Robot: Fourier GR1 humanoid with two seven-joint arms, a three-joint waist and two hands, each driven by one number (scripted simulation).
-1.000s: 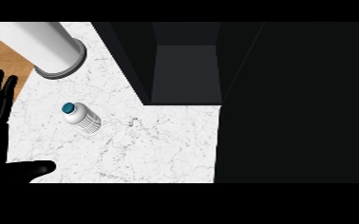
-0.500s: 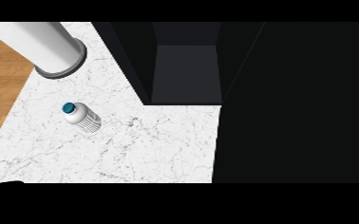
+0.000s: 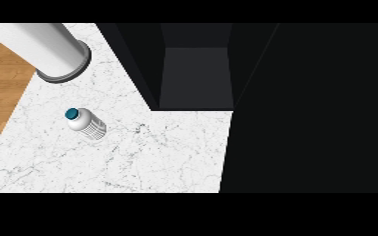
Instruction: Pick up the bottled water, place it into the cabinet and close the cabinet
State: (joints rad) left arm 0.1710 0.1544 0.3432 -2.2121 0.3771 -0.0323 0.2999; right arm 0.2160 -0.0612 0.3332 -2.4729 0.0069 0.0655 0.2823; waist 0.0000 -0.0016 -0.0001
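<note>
The bottled water point(image 3: 86, 122), white and ribbed with a teal cap, stands on the white marble counter point(image 3: 148, 155) at the left. Behind it to the right the dark cabinet point(image 3: 196, 77) stands open, its grey inner floor showing between two dark side walls. Neither hand shows in the head view.
A large white cylinder with a grey base point(image 3: 52, 50) stands at the back left of the counter. Wooden floor point(image 3: 13, 77) shows past the counter's left edge. A tall black panel point(image 3: 303, 110) fills the right side of the view.
The left hand, seen a second ago at the left edge and lower left corner, has gone out of view. The bottle has not moved.
</note>
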